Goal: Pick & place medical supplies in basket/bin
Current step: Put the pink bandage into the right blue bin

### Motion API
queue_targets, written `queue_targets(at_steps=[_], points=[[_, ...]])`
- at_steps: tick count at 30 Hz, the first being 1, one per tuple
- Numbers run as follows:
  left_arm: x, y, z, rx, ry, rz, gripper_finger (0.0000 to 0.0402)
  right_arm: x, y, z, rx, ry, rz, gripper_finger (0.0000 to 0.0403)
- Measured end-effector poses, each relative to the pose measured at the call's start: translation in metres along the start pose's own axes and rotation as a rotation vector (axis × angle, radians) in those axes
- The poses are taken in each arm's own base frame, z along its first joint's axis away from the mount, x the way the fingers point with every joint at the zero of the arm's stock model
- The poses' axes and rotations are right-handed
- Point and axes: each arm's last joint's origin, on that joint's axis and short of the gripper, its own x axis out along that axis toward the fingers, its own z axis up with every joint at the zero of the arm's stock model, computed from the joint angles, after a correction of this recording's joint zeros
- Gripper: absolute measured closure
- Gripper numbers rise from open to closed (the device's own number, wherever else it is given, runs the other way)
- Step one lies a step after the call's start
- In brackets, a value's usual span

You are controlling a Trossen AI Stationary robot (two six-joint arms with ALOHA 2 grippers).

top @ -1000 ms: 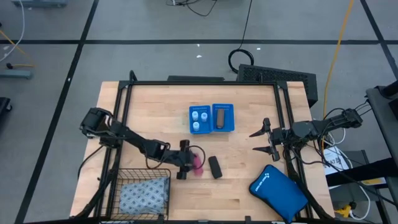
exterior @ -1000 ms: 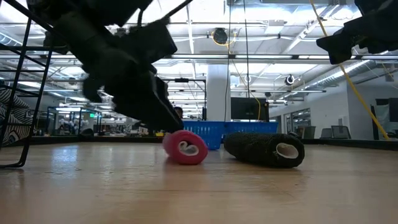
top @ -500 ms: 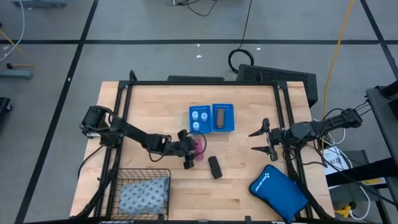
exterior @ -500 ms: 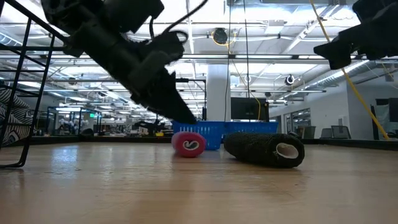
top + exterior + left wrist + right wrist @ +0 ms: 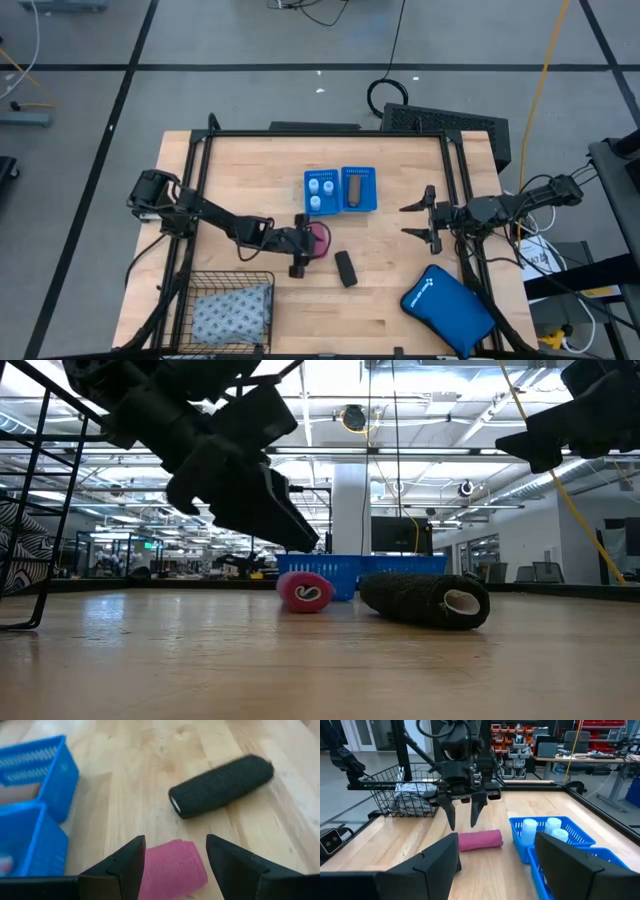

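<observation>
The left tool (image 5: 462,815) hangs with fingers apart just above the pink roll (image 5: 480,840) lying on the worktop (image 5: 485,870). White vials (image 5: 545,827) stand in the blue tray (image 5: 560,845); the wire basket (image 5: 400,795) holds the dotted pack (image 5: 415,795).

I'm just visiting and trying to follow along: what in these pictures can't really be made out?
- Brown roll in the bright-blue plastic tray: left wrist view's edge cuts it off; the tray wall hides it in the low view.
- Three tiny white vials: right wrist view shows only the tops of two; the right gripper's finger covers the rest.
- Grey-blue dotted soft pack in the black wire-mesh basket: the low view's left edge crops it.
- Pink roll: partly behind the left gripper, open above it.
</observation>
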Motion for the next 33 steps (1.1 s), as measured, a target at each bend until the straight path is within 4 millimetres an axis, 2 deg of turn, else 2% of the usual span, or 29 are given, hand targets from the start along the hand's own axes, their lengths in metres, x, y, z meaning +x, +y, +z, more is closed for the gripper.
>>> queue_targets(at_steps=[4, 7, 10, 13, 16, 22, 28, 33], points=[[0.000, 0.002, -0.001, 0.161, 0.014, 0.038, 0.0186, 0.000, 0.000, 0.000, 0.000, 0.000, 0.000, 0.0149], [0.000, 0.005, -0.001, 0.283, 0.044, 0.161, 0.0186, 0.000, 0.000, 0.000, 0.000, 0.000, 0.000, 0.0149], [-0.001, 0.011, 0.001, 0.296, 0.044, 0.299, 0.0186, 0.000, 0.000, 0.000, 0.000, 0.000, 0.000, 0.0149], [0.000, 0.018, -0.002, 0.273, 0.084, 0.344, 0.0186, 0.000, 0.000, 0.000, 0.000, 0.000, 0.000, 0.0149], [0.001, 0.022, -0.007, 0.156, 0.105, 0.298, 0.0186, 0.000, 0.000, 0.000, 0.000, 0.000, 0.001, 0.0149], [0.002, 0.019, -0.010, -0.038, 0.100, 0.071, 0.0186, 0.000, 0.000, 0.000, 0.000, -0.001, 0.001, 0.0149], [0.002, 0.018, -0.015, -0.222, 0.146, 0.056, 0.0186, 0.000, 0.000, 0.000, 0.000, -0.001, 0.001, 0.0149], [0.001, 0.017, -0.017, -0.468, 0.181, -0.009, 0.0186, 0.000, 0.000, 0.000, 0.000, 0.000, 0.001, 0.0149]])
